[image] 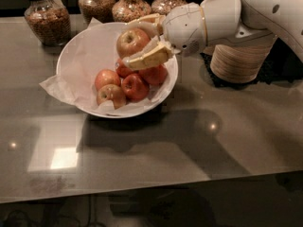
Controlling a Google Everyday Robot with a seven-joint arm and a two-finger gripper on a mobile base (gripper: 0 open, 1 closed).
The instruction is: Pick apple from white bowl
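The white bowl (75, 56), lined with crinkled white paper, stands on the table at the upper left of centre. My gripper (138, 39) reaches in from the right and is shut on the apple (132, 41), a pale yellow-orange one with red blush. It holds the apple above the bowl's right half, clear of the fruit below. One finger (147, 57) lies along the apple's front side and the other behind it. Several smaller red and blushed apples (135, 86) rest in the bowl's bottom.
Several glass jars of grains (43, 18) stand along the back edge. A stack of tan paper bowls (236, 60) sits on a dark mat to the right, under my arm (265, 13). The grey table (189, 145) stretches toward the front.
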